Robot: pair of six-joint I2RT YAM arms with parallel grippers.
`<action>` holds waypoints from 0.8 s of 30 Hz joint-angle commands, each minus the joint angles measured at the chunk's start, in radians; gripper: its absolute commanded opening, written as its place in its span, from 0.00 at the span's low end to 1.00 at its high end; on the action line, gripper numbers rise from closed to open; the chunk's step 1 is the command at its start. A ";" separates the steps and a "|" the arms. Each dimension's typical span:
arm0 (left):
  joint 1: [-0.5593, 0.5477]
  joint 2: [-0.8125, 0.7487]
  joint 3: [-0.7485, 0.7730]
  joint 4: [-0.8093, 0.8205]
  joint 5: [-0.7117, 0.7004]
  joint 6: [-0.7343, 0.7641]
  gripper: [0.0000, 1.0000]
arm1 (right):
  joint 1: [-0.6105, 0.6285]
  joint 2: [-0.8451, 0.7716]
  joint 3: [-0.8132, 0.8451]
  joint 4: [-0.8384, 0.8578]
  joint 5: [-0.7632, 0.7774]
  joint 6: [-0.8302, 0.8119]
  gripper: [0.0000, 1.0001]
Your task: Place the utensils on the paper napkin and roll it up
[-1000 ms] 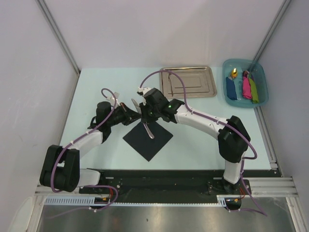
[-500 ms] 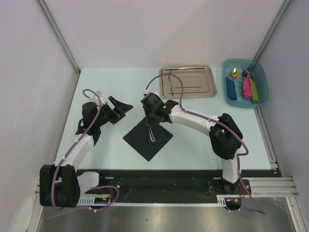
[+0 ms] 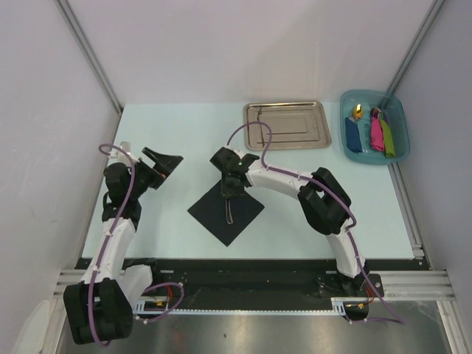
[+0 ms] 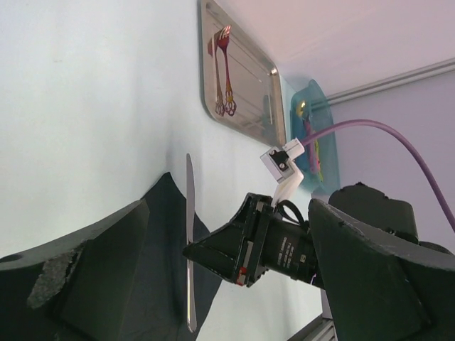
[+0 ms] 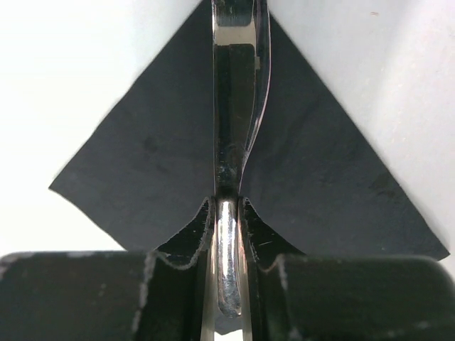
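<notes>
Over napkin [image 3: 210, 215], utensil [image 3: 229, 209] gripped, left claw [image 3: 169, 162] withdrawn

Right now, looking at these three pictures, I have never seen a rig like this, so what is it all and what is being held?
It is a robot: a left arm and a right arm bolted at the near edge of a table, each ending in a two-finger gripper. The wide picture comes from a camera above and behind them. The other two come from cameras on the wrists. On the table lie a black paper napkin, a steel tray and a blue bin of coloured items. The right gripper is shut on a shiny utensil, held over the napkin. The left gripper is open and empty, off to the side.
</notes>
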 commanded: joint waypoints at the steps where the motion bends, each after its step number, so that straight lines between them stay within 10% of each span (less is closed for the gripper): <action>1: 0.007 -0.021 -0.030 0.032 -0.007 0.001 1.00 | -0.004 0.013 0.049 0.009 -0.022 0.027 0.00; 24: 0.014 0.007 -0.041 0.036 -0.025 -0.006 1.00 | -0.026 0.117 0.118 -0.004 -0.011 -0.002 0.00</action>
